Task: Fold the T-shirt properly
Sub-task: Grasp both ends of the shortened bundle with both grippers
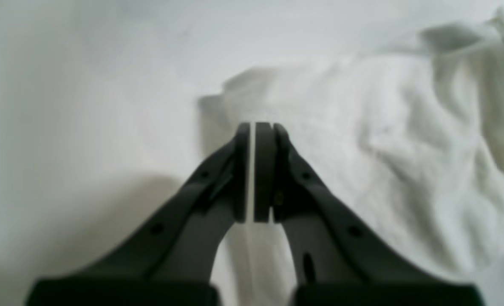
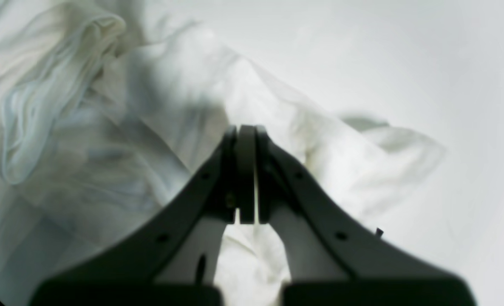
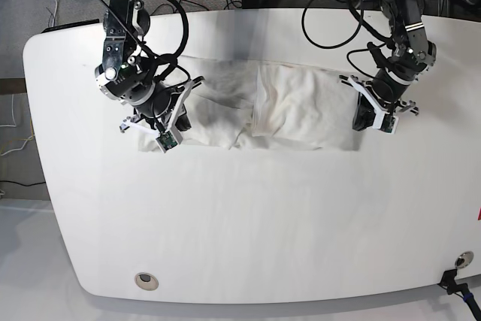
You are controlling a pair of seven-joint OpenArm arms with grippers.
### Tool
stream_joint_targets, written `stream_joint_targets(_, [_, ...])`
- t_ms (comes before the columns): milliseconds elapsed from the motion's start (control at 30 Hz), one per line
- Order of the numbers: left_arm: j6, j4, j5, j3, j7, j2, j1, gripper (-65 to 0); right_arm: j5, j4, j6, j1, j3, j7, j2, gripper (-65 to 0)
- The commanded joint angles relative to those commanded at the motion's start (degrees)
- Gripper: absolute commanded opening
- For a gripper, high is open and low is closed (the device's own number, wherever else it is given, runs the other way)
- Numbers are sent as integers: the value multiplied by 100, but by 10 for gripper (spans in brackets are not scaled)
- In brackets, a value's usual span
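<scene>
While bunched in a loose band along the far half of the white counter (image 3: 248,223), nearer the far edge than the near one, the T-shirt (image 3: 293,110) shows only plain white cloth: no print in view, creases everywhere, a raised ridge near its middle. Judged early in the task, with nothing yet spread flat and no clean fold made. Left claw (image 1: 253,127) poised at the cloth's end toward the counter's right edge, jaws drawn almost together with only a bright sliver between the pads; cannot tell whether a thin layer is pinched there or nothing at all, since the fabric lies just ahead of and beside the tips. Right claw (image 2: 245,129) set over the opposite end, toward the left edge, jaws likewise pressed nearly shut above rumpled folds; again cannot tell whether any cloth is caught. Risks from here: pulling outward with an empty or one-layer pinch, leaving the bulk heaped and the hem slipping free; grabbing a doubled ridge instead of a true corner, locking the twist in; uneven tension between the two ends, skewing the garment across the counter; dragging toward the far edge, where sleeve or hem could spill over. Soft, limp cotton, likely to sag and fold back on itself once lifted.
</scene>
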Motion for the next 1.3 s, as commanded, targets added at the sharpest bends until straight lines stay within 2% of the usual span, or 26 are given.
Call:
stream_joint_targets(33, [-44, -123, 0, 0, -9, 0, -62, -650, 0, 9, 0, -9, 0, 0, 70, -650])
stream_joint_targets(100, [-290, -369, 26, 0, -9, 0, -176, -650, 0, 9, 0, -9, 0, 0, 97, -650])
stream_joint_targets(133, [-312, -545, 26, 0, -9, 0, -211, -650, 0, 9, 0, -18, 0, 0, 97, -650])
stream_joint_targets(200, [-312, -879, 35, 0, -9, 0, -255, -650, 0, 26, 0, -26, 44, 0, 105, -650])
stream_joint_targets(500, [-312, -1116, 35, 0, -9, -97, -211, -650, 62, 149, 62, -18, 1222, -18, -114, -650])
stream_joint_targets(533, [-312, -1125, 35, 0, -9, -97, -211, -650, 88, 149, 132, -26, 1292, -18, -149, -610])
stream_joint_targets(600, [-312, -1125, 35, 0, -9, -97, -211, -650, 404, 132, 273, -44, 1574, -35, -229, -528])
stream_joint_targets(767, [-312, -1134, 35, 0, -9, -97, -211, -650, 1864, -334, 290, 167, 2532, -941, -176, -350])
stream_joint_targets(833, [-312, -1134, 35, 0, -9, -97, -202, -650, 2400, -703, 290, 202, 2840, -1160, -18, -288])
stream_joint_targets(900, [-312, -1134, 35, 0, -9, -97, -202, -650, 2813, -1134, 290, 211, 2892, -1284, 193, -245])
stream_joint_targets(1033, [-312, -1134, 35, 0, -9, -97, -202, -650, 3552, -1908, 273, 176, 2901, -1301, 563, -236])
stream_joint_targets(1200, [-312, -1134, 35, 0, -9, -97, -202, -650, 3938, -2620, 281, 176, 2910, -1301, 826, -236])
stream_joint_targets(1300, [-312, -1134, 35, 0, -9, -97, -158, -650, 4026, -2866, 281, 176, 2910, -1301, 870, -236])
